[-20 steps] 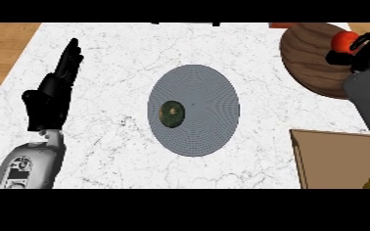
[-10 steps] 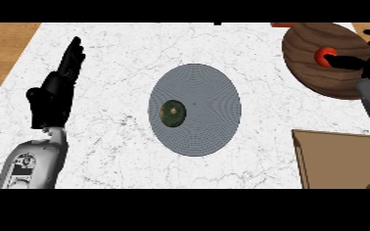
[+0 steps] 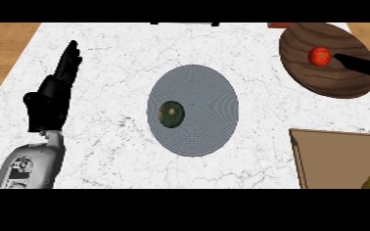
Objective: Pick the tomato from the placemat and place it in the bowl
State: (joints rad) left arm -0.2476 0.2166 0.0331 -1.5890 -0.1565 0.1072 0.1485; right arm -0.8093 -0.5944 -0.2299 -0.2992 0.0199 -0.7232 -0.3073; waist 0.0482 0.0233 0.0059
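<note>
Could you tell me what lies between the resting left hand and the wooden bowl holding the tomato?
In the head view, the grey placemat with a dark green vegetable lies between the left hand and the bowl.

tomato (image 3: 319, 56): red, in brown bowl (image 3: 325, 73) | placemat (image 3: 193, 110): grey oval

The left hand (image 3: 51, 95) rests open at the left edge, fingers (image 3: 69, 63) straight; only a fingertip of the right hand (image 3: 353, 62) shows.

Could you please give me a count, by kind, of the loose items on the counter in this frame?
Tomato, red, in the bowl: 1
Dark green round vegetable, on the placemat: 1
Wooden bowl: 1
Grey oval placemat: 1
Brown board at the right edge: 1
Total: 5
</note>
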